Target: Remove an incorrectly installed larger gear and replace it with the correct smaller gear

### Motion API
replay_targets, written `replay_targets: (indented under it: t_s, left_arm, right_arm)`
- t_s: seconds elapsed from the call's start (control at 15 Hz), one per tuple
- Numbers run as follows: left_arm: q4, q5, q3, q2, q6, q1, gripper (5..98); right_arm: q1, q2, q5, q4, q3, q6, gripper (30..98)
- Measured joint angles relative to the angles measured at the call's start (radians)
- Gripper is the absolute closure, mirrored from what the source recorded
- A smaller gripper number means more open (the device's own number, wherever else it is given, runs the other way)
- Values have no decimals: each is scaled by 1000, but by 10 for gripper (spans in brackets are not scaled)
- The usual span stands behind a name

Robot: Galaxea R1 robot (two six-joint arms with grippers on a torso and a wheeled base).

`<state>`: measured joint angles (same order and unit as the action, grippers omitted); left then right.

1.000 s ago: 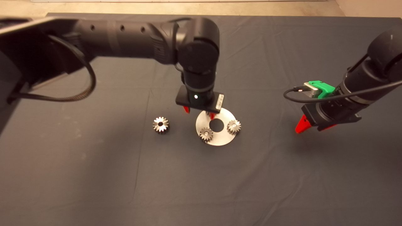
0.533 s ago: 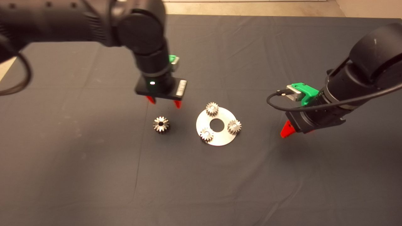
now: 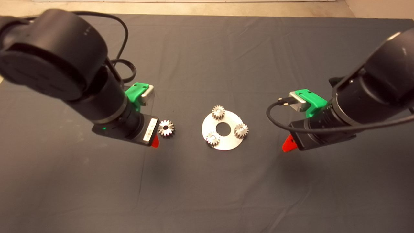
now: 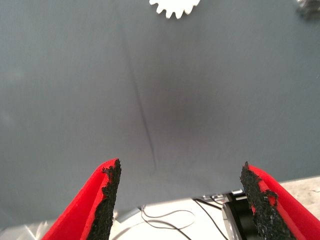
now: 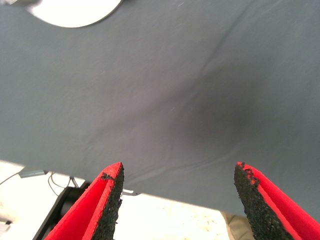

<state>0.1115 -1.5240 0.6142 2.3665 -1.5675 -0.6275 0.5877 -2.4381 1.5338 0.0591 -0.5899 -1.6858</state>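
Observation:
The larger gear lies loose on the dark mat, left of the round silver plate. Three small gears sit on the plate around its centre hole. The smaller gear is at the far side, with matching ones at the right and near left. My left gripper hovers just left of the larger gear, open and empty. The left wrist view shows its fingers spread and the gear's teeth beyond. My right gripper hovers right of the plate, open and empty, and its wrist view shows the plate's edge.
The dark mat covers the table, with creases running across it. Pale floor shows beyond the mat's far edge. Cables and floor show past the mat's edge in both wrist views.
My left arm has drawn back from the plate, to the left and nearer, leaving the smaller gear on the plate's far side. My right arm has shifted a little left toward the plate.

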Motion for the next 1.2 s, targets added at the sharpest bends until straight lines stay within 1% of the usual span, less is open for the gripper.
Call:
replay_targets:
  t_s: [0.13, 0.2, 0.4, 0.67, 1.0, 1.07, 1.2]
  left_arm:
    - [-8, -1, -56, -41, -48, -1, 439]
    - [-10, -1, -77, -63, -65, -3, 439]
    - [-12, -2, -119, -107, -94, -9, 439]
    - [-18, -1, -153, -128, -101, -9, 439]
    - [-39, -2, -193, -184, -105, -11, 439]
    - [-54, -1, -193, -189, -105, -10, 439]
    - [-100, -1, -196, -196, -105, -11, 439]
  right_arm:
    - [15, 0, -2, 0, 42, -43, 694]
    - [17, 0, -3, -1, 58, -57, 694]
    - [17, 1, -3, -2, 71, -69, 694]
    - [16, 12, -3, -3, 102, -108, 694]
    - [5, 12, -4, -7, 118, -112, 694]
    - [5, 11, -4, -7, 126, -112, 694]
    - [-12, 11, -9, -7, 133, -112, 694]
